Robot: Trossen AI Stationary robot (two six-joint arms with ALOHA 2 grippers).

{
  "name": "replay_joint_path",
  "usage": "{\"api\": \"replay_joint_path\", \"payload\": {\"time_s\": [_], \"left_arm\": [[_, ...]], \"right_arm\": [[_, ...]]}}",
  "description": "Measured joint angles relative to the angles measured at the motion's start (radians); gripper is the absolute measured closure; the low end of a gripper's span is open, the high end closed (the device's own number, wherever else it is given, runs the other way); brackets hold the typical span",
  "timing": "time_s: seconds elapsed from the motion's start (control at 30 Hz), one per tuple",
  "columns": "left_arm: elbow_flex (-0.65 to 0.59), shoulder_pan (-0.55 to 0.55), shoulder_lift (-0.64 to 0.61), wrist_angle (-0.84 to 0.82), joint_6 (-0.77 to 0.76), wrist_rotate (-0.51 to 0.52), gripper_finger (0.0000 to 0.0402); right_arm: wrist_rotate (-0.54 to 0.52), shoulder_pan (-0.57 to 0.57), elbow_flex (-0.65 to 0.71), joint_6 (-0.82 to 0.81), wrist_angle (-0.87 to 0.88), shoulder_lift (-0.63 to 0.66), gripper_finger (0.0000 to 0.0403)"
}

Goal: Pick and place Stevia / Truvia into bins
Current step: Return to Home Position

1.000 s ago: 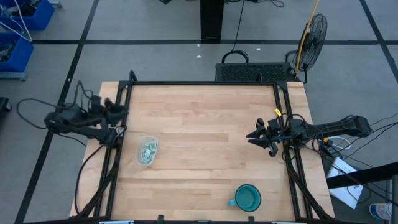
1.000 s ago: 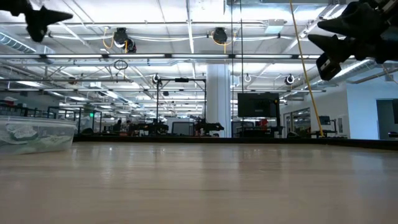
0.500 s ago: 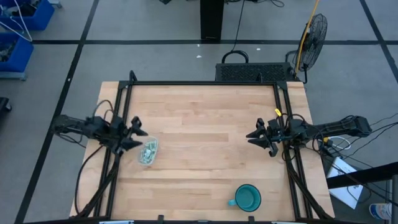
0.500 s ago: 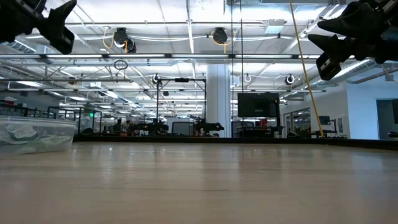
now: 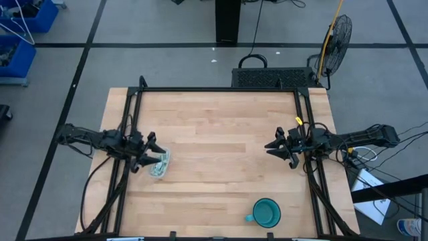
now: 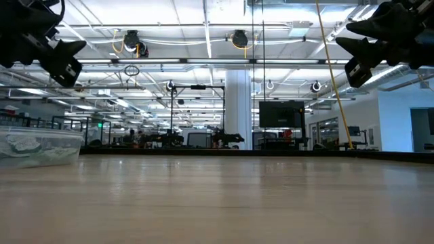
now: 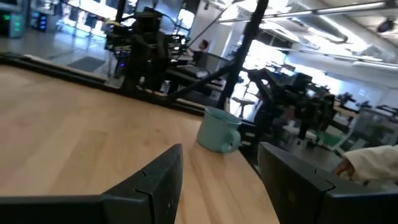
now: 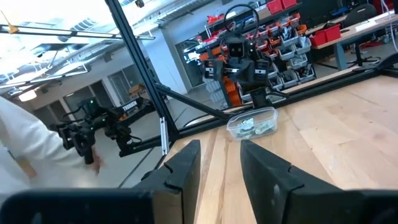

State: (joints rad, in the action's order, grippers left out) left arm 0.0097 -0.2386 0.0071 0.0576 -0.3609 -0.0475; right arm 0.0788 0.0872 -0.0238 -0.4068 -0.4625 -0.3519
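A pale wooden bench [image 5: 221, 134] in a large open workshop carries a clear bin [image 5: 162, 169] at its left and a teal mug [image 5: 266, 213] near the front. In the last second the left end effector [image 5: 152, 152], fingers spread and empty, has swung in from beyond the left edge to hover over the bin's rim, which suggests the sorting is done. The Stevia sachets [image 8: 250, 127] lie inside the bin just beneath it; the right end effector [image 5: 281, 148], also spread, waits well apart.
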Motion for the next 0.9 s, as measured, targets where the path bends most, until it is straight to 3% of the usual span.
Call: {"api": "replay_joint_path", "payload": {"time_s": [0.2,0.9], "left_arm": [[0.0,0.0,0.0,-0.018,0.04,0.049,0.019],[0.0,0.0,0.0,-0.017,0.016,0.049,0.019]], "right_arm": [[0.0,0.0,0.0,0.0,0.0,0.0,0.0293],[0.0,0.0,0.0,0.0,0.0,0.0,0.0293]]}}
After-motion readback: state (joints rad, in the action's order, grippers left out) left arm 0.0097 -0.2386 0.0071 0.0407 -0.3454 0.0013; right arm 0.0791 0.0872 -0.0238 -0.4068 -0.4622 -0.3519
